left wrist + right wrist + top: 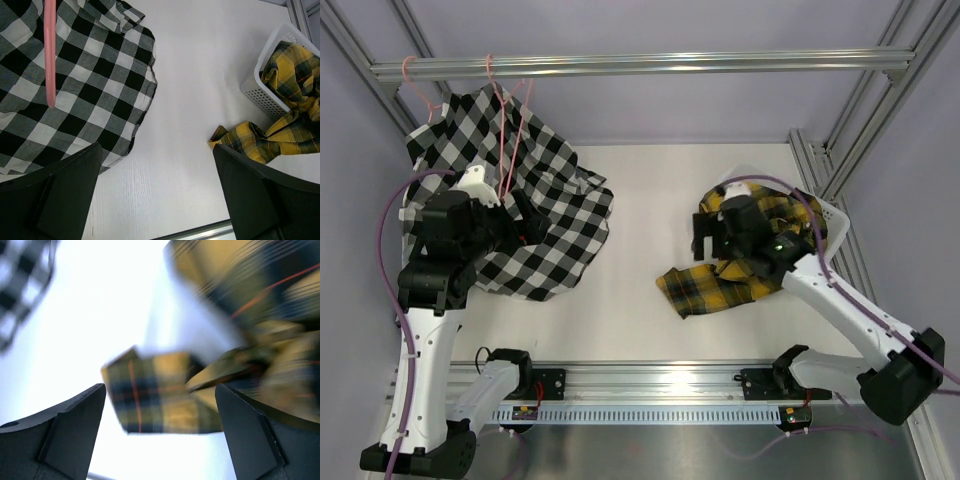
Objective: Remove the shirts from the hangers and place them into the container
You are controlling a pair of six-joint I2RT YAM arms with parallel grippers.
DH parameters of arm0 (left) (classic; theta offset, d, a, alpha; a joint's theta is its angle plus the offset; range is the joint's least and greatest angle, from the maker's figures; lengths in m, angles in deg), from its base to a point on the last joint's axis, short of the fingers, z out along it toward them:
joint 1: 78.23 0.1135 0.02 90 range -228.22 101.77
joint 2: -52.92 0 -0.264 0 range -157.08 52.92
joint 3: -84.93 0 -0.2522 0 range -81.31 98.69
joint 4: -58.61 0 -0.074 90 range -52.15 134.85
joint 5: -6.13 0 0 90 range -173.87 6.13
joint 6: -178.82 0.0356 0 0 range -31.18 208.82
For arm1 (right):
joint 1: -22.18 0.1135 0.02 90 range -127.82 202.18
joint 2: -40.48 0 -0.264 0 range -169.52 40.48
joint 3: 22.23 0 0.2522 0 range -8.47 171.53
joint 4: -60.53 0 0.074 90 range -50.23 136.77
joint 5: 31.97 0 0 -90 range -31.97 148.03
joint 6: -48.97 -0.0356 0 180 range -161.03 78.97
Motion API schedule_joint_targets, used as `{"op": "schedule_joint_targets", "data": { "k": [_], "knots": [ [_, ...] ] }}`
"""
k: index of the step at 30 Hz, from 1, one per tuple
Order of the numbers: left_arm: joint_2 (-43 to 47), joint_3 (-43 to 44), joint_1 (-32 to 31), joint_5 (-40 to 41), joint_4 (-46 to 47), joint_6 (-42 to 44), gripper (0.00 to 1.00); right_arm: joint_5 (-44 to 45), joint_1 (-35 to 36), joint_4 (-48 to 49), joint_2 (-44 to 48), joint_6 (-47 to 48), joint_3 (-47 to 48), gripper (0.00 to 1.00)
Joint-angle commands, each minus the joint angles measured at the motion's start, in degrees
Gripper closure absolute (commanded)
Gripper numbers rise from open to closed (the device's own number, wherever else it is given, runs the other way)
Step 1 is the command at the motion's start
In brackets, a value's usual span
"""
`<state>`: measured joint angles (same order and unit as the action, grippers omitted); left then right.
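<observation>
Directly beneath the right pincer (160, 390) lies the yellow-and-black shirt (720, 280). The pincer is released: its jaws stand wide apart with nothing between them. The shirt's bulk is heaped in the white container (265, 90) behind and below this pincer. One folded length hangs over the near wall and trails onto the table (650, 200) on the pincer's inboard side. The right wrist view is blurred, so how the cloth lies there cannot be read finely.

The left pincer (156, 147) is likewise released and grasps nothing. Bare table shows below the gap between its jaws. The black-and-white shirt (540, 200) spreads below and to its outer side. The pink hanger (50, 50) runs across the cloth just beyond one jaw, with its hook up on the rail (640, 65) above and behind the pincer.

Assessment: the first shirt is only partly deposited and the second is not yet off its hanger.

Risks noted:
- The trailing length may pull more cloth out over the rim, since its weight hangs outside the wall.
- A regrasp low on that length could tip or slide the light basket.
- The left pincer, closing near the hanger, may catch wire together with cloth and drag the hanger off the rail.
- The second shirt, dropped on top of the first, may overfill a basket that is already heaped.
</observation>
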<state>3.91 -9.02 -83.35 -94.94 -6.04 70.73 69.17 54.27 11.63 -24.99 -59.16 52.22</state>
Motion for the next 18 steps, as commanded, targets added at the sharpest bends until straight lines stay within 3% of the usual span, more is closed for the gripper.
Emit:
{"op": "schedule_joint_targets", "data": {
  "k": [1, 5, 13, 18],
  "knots": [
    [-0.1, 0.7, -0.1, -0.1, 2.2, 0.7, 0.01, -0.9, 9.7, 2.2, -4.6, -0.5, -4.0, 0.00],
    [0.2, 0.7, -0.1, 1.6, 1.8, 1.5, 0.01, -0.6, 14.6, 6.1, -12.2, -6.4, -6.4, 0.01],
    [1.6, -0.1, -0.1, 4.1, 0.1, 2.7, 0.01, 2.7, 15.5, 10.3, -26.6, -11.1, -6.1, 0.01],
    [2.1, -0.5, 0.0, 4.8, -0.5, 3.1, 0.01, 2.2, 15.5, 12.1, -31.5, -12.2, -7.3, 0.14]
  ]
}}
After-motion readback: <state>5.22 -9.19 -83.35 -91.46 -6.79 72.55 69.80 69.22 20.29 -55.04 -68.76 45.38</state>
